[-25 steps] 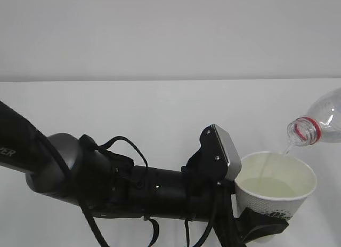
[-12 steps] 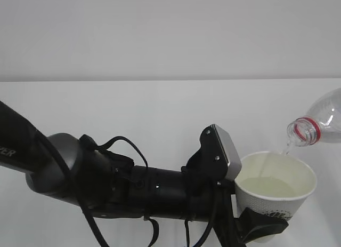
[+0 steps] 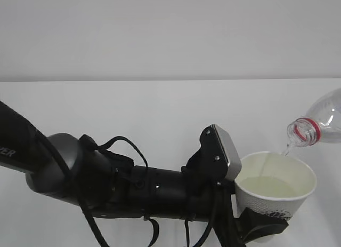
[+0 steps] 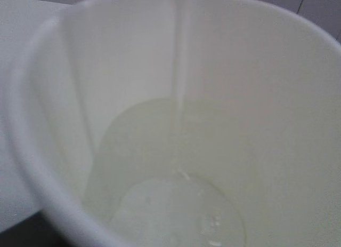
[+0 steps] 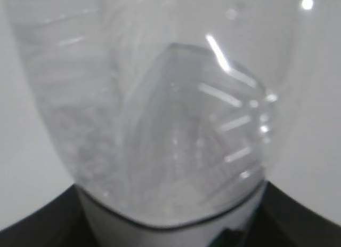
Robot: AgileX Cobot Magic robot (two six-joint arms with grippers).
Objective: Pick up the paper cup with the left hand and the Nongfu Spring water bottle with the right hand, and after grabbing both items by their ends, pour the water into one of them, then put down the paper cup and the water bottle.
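The left hand (image 3: 133,188) reaches in from the lower left of the exterior view, a black arm strung with cables and carrying a grey rectangular block (image 3: 226,151), and at its tip the left gripper (image 3: 261,225) is clamped around the lower part of the paper cup (image 3: 274,196). The cup sits upright just right of that grey block, its rim open to the camera, a dark logo peeking out above the black finger that wraps its side.

Up at the right edge, the Nongfu Spring water bottle (image 3: 319,121) hangs tipped over, neck pointing down and left, red ring around the mouth — and the mouth sits just above the cup's far rim, not touching it. A thin stream of the water (image 3: 286,150) drops from the mouth onto the cup's inner wall.

From the left wrist view we look straight down into the paper cup (image 4: 266,71): the stream runs down the middle of the inner wall and the water (image 4: 181,215) pools in the bottom, well below the rim.

The right wrist view is filled by the bottle's clear ribbed body (image 5: 160,108) — dark gripper parts flank its end at the bottom of the picture, so the right gripper grasps the bottle by that end, though its fingertips are out of sight.
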